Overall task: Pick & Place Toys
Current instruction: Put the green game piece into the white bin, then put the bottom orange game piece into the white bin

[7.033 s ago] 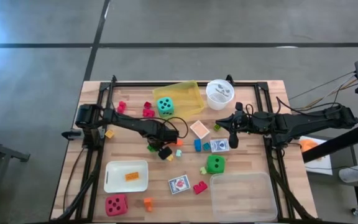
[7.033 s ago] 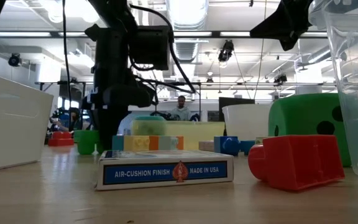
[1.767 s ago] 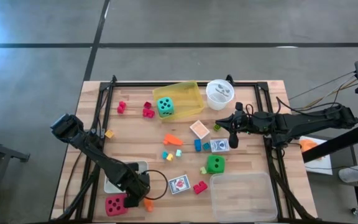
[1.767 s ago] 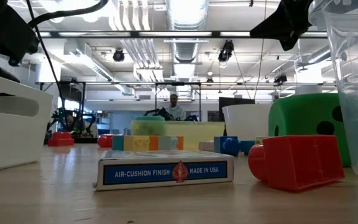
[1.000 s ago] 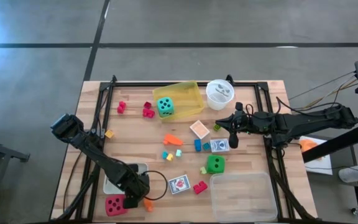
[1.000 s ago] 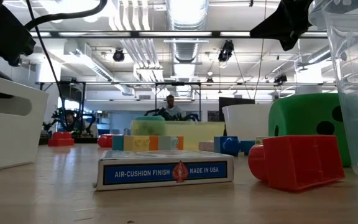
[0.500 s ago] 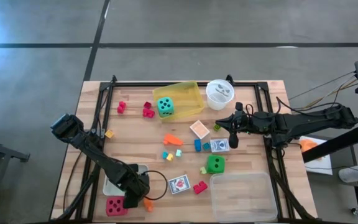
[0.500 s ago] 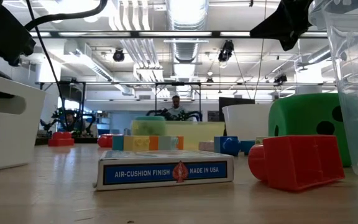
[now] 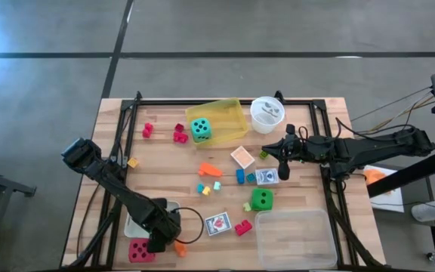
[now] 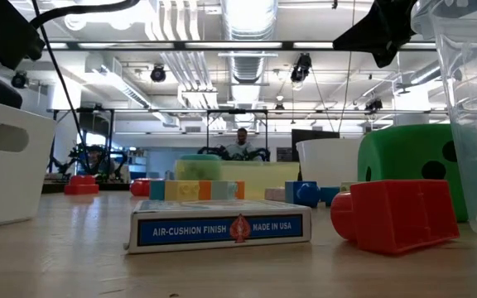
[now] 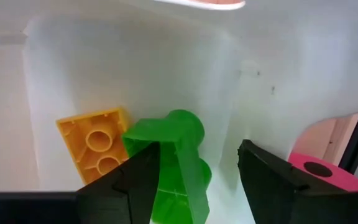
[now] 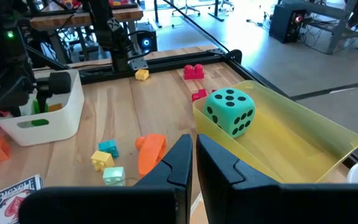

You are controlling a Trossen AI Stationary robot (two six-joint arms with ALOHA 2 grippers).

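Note:
My left gripper [image 9: 157, 240] [image 11: 197, 155] reaches down into the white tray [image 9: 132, 223] at the table's near left and stands open. A green block [image 11: 173, 143] lies in the tray between its fingers, close to one of them. Beside it an orange block [image 11: 95, 140] lies on the tray floor. My right gripper [image 9: 283, 172] [image 12: 194, 146] hangs shut above the table right of centre, holding nothing. Other toys lie scattered: a teal die [image 9: 200, 129] in the yellow tray [image 9: 221, 121], a green die [image 9: 261, 199], a red die [image 9: 140, 250], card boxes [image 9: 217, 224] and small blocks. My left gripper points down into the tray with the green block [image 11: 166, 186] partly behind one finger [image 11: 138, 180]. I cannot tell whether that finger touches the block. The other finger [image 11: 266, 180] stands apart from it.
A clear tray [image 9: 293, 238] stands at the near right and a round white cup [image 9: 267, 115] at the far edge. An orange block [image 9: 180, 247] lies right of the red die. A red block [image 9: 242, 227] and a second card box [image 9: 266, 177] lie near the centre.
In the low view the white tray's right edge has crept a little toward the table's left edge, and the left arm above it has risen slightly. My right gripper has kept still.

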